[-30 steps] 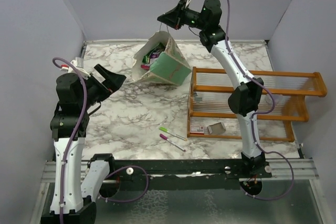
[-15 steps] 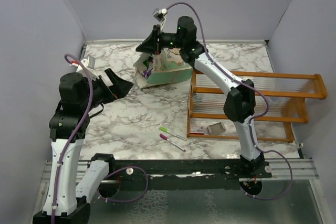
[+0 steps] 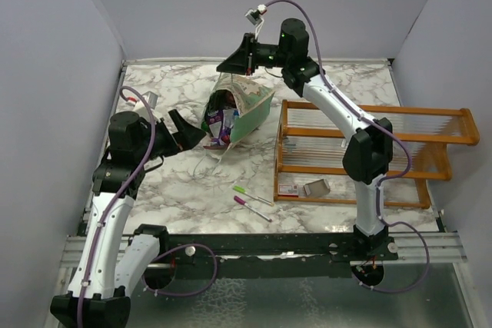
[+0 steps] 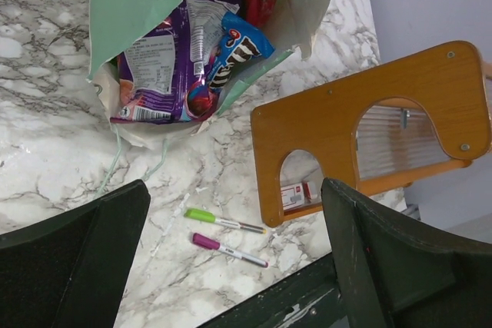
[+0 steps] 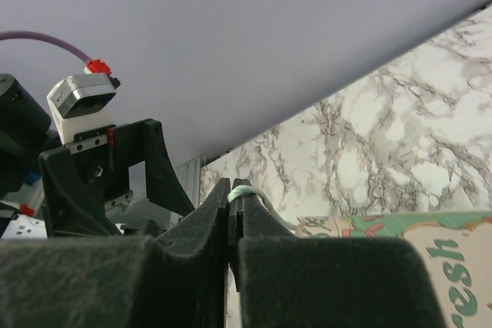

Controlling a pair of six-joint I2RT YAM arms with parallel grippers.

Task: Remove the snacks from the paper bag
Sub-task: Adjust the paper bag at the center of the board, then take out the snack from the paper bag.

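Right gripper (image 3: 228, 64) raised far, clamped on string handle (image 5: 244, 190) of paper bag (image 3: 252, 104); left gripper (image 3: 183, 133) raised too, spread wide; bag tipped, purple snacks (image 3: 221, 122) at mouth.

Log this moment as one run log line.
paper bag: tipped | snacks: at its mouth | right jaws: shut on string handle | left jaws: open, empty

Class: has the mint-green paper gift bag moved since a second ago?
Yes: mint-green paper bag tipped leftward, mouth facing away from the orange wooden rack.
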